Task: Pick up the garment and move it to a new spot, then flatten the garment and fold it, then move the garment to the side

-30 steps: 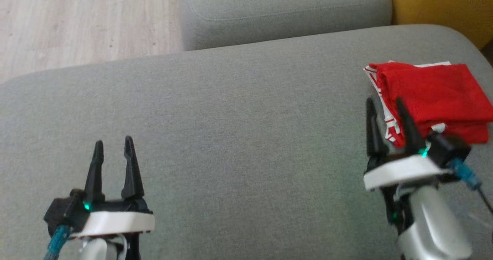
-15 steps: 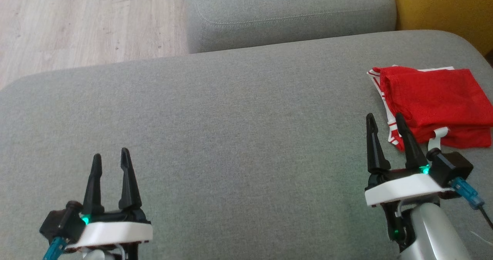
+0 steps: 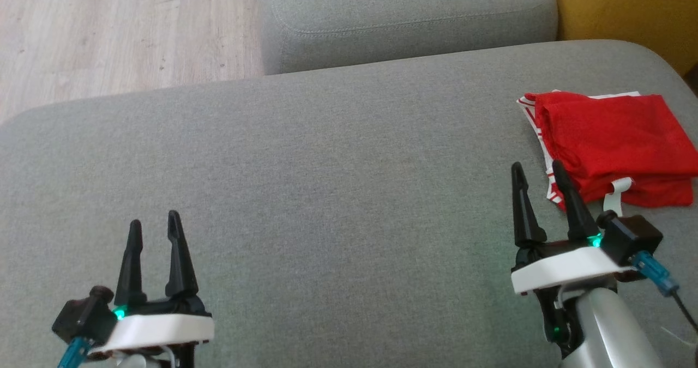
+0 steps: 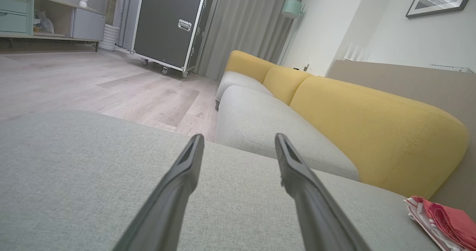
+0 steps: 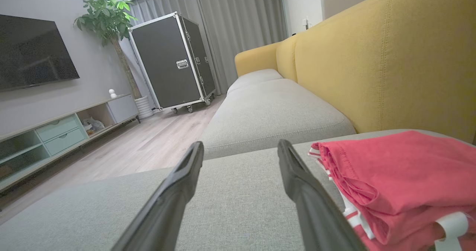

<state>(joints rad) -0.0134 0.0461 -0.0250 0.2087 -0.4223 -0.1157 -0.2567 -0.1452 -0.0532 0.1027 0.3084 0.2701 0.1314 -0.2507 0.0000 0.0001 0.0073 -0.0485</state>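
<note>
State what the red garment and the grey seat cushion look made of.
Red garment: soft matte knit, likely cotton; it creases and has stitched hems. Grey seat cushion: padded, covered in coarse woven fabric; fine weave texture shows.

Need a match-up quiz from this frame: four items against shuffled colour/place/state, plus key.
Items
1. garment
2. left gripper
3. right gripper
4. sofa backrest

Descriptions
A. yellow
B. open, over bare grey seat cushion, lower left of the head view
C. red, folded in layers, lying at the right end of the seat cushion
D. open, close beside the folded red cloth

Pairs: 1-C, 2-B, 3-D, 4-A
</note>
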